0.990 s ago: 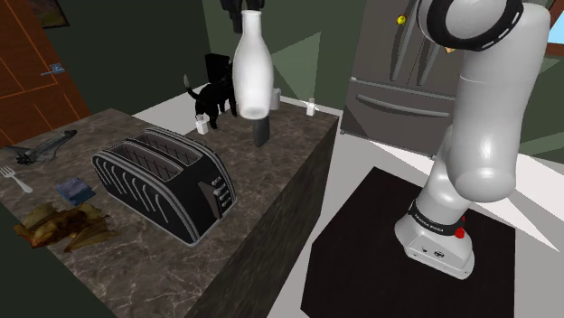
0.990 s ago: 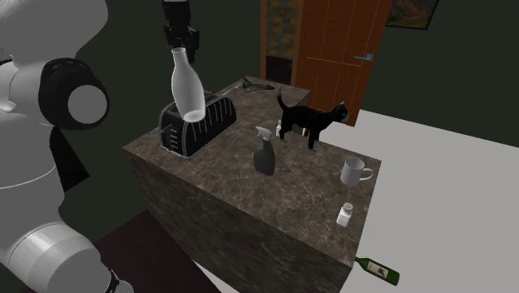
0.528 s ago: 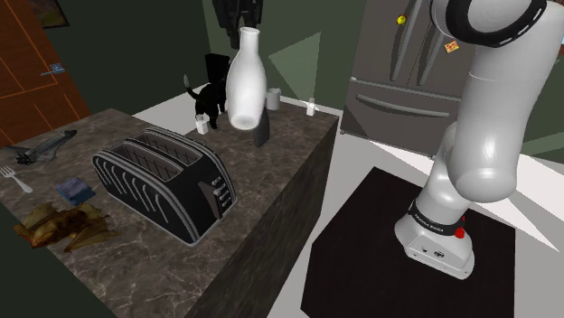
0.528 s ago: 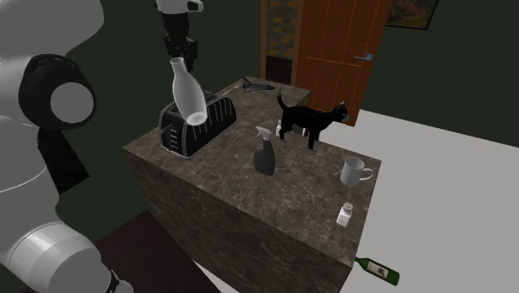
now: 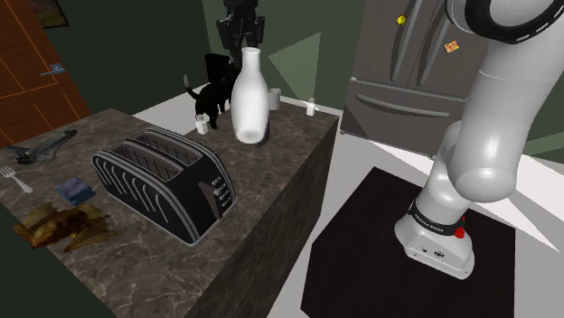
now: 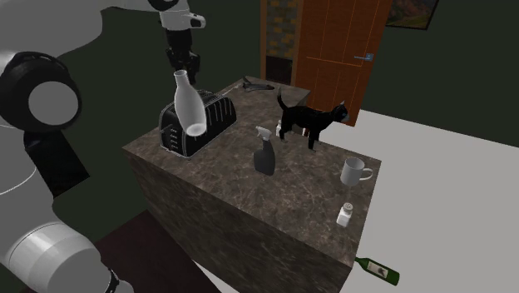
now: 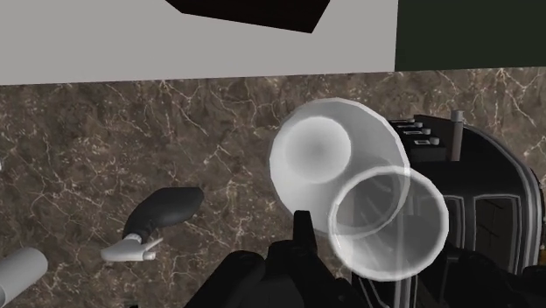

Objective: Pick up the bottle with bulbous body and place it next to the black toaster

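A white bottle with a narrow neck and a bulbous body hangs from my gripper, which is shut on the top of its neck. It is low over the dark marble counter, leaning slightly. The black toaster lies on the counter toward the shoulder view's left. In the second exterior view the bottle overlaps the toaster under the gripper. From the wrist, the bottle is seen from above, right beside the toaster's lever end, its mouth in the gripper.
A dark spray bottle, a black cat figure, a white mug and a small shaker share the counter. A fork, a blue item and leafy scraps lie beyond the toaster. A green bottle lies on the floor.
The gripper has come down with the bottle, bringing it lower over the counter and closer to the toaster's end. The grip on the neck is unchanged.
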